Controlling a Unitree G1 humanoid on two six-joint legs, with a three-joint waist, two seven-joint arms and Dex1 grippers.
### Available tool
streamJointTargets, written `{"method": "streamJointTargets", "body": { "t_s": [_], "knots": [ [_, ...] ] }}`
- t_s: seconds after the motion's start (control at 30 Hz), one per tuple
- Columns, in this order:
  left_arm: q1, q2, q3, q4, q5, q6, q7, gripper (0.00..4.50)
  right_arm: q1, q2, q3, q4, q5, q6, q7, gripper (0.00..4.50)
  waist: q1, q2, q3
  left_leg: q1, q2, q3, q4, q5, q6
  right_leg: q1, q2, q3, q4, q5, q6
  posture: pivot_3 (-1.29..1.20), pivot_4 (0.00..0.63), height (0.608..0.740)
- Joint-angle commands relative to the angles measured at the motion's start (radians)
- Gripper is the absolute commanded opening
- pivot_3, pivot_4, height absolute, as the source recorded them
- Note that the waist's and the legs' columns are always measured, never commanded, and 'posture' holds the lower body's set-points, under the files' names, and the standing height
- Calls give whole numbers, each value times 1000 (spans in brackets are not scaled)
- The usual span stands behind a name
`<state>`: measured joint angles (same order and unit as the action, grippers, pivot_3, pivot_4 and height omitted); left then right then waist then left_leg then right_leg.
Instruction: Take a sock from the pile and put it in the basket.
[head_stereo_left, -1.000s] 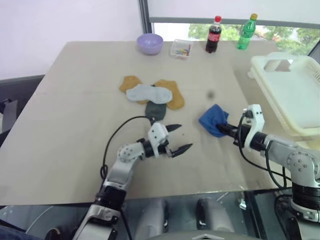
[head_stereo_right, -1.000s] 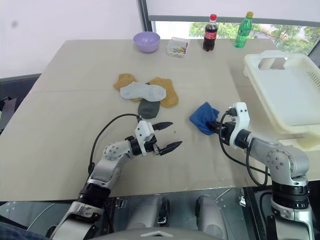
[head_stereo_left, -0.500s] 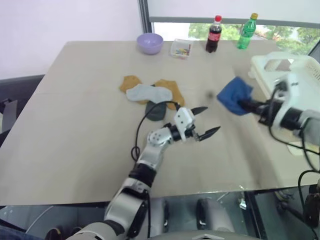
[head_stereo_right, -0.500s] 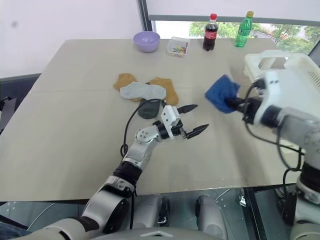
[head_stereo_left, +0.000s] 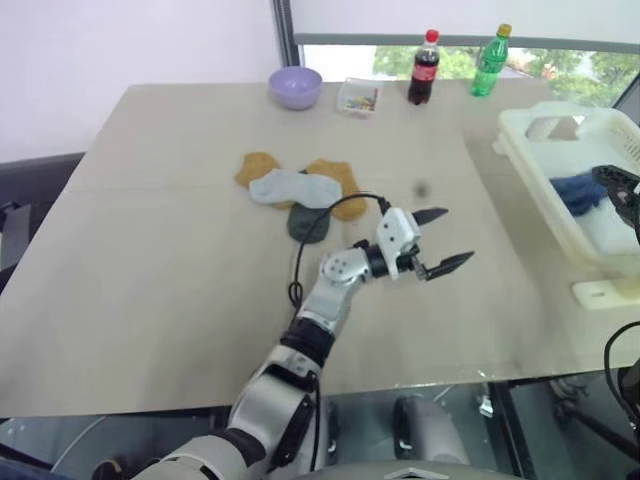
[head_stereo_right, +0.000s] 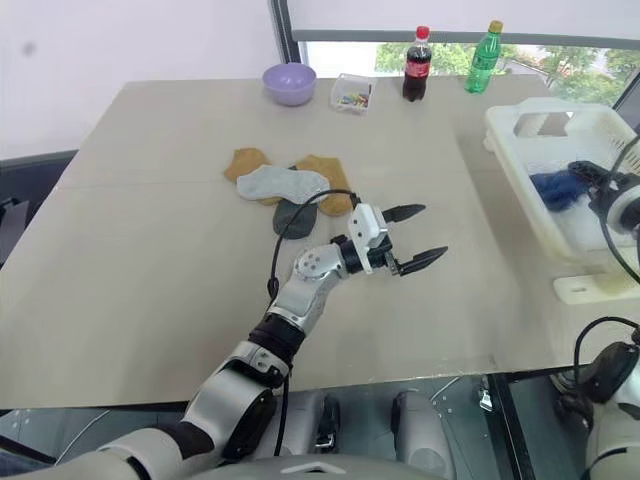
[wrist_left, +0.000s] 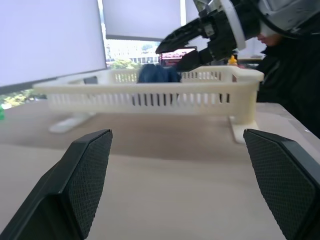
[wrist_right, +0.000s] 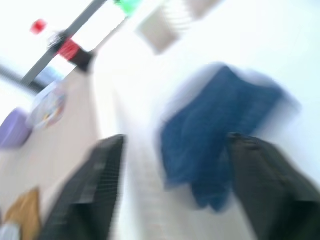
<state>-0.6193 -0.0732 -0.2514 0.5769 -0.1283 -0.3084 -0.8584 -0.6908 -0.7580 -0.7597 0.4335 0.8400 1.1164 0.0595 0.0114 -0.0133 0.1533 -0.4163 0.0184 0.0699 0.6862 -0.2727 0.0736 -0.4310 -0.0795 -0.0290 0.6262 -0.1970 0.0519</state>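
A: How many socks are left in the pile (head_stereo_right: 285, 190)?
B: Four that I can count, near the middle of the tabletop (head_stereo_right: 150, 260): two mustard-yellow, one light grey lying across them, and one dark green at the near side, partly under the left arm's cable.

A: And the blue sock (head_stereo_right: 556, 186)?
B: One, and it is dropping into the basket (head_stereo_right: 560, 125), just let go. The left wrist view shows it over the slotted wall.

A: Where is the basket?
B: At the right edge of the tabletop, hanging past it. There is one basket, cream-white.

A: The right gripper (wrist_left: 182, 47)?
B: Above the basket, just beside the blue sock. Its two fingers stand apart with nothing between them; the sock is loose below.

A: The left gripper (head_stereo_right: 418, 238)?
B: Over bare tabletop between the pile and the basket, pointing toward the basket. Its two fingers are spread wide and hold nothing.

A: What else is on the tabletop?
B: Along the far edge: one lilac bowl (head_stereo_right: 289, 83), one small clear box (head_stereo_right: 351, 93) with coloured bits, and two bottles, one cola bottle (head_stereo_right: 415, 64) and one green bottle (head_stereo_right: 481, 58).
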Motion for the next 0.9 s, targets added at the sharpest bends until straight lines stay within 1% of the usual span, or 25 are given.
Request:
{"method": "streamJointTargets", "body": {
  "t_s": [0.03,0.13,0.27,0.37,0.5,0.57,0.63,0.7,0.77,0.9],
  "knots": [
    [8,1,-8,-34,4,-10,-3,4500,-18,-21,-34,32,-49,-76,-54,4416,0,1,0,0,0,0,0,0,0,0,0,0,0,0,0,0,150,733],
    [17,11,-2,-41,5,-7,2,4500,-3,-33,-2,-3,-93,-141,-26,4416,0,3,-1,0,0,1,0,0,0,0,0,1,0,0,0,0,150,733],
    [40,42,9,-77,3,2,10,4500,45,-32,83,-192,-129,-300,152,4416,-3,6,-1,0,1,2,0,0,0,-1,1,3,0,0,1,0,150,733],
    [63,85,14,-137,11,17,17,4500,91,4,126,-338,-69,-313,282,4416,-6,6,-1,0,3,2,0,0,0,-1,3,3,0,0,1,0,150,733],
    [155,168,36,-369,-44,154,19,4500,179,46,232,-543,-26,-326,418,4416,-11,6,-1,1,5,0,0,0,0,-1,6,3,0,0,0,0,150,733],
    [228,230,37,-475,-39,213,20,4500,225,83,277,-624,12,-330,479,4416,-15,6,-1,1,6,0,0,0,0,-1,6,3,1,0,0,0,150,733],
    [327,299,41,-567,-36,264,21,4500,311,77,370,-717,47,-284,576,4416,-16,7,-1,1,6,0,0,0,0,-1,5,3,1,0,0,0,150,733],
    [416,348,66,-628,-46,299,34,4500,404,43,492,-788,-15,-325,679,4416,-15,7,-1,1,5,0,0,0,0,-1,4,3,0,0,0,0,150,733],
    [501,398,98,-674,-50,320,50,4500,472,41,583,-807,-81,-378,717,4416,-16,6,-1,1,5,0,0,0,0,-1,3,2,0,0,0,0,150,733],
    [639,461,158,-708,-16,329,119,4500,578,41,706,-749,-213,-519,811,4416,-10,6,-1,2,3,1,1,0,0,0,-1,1,0,-2,-3,0,150,733]
  ]
}}
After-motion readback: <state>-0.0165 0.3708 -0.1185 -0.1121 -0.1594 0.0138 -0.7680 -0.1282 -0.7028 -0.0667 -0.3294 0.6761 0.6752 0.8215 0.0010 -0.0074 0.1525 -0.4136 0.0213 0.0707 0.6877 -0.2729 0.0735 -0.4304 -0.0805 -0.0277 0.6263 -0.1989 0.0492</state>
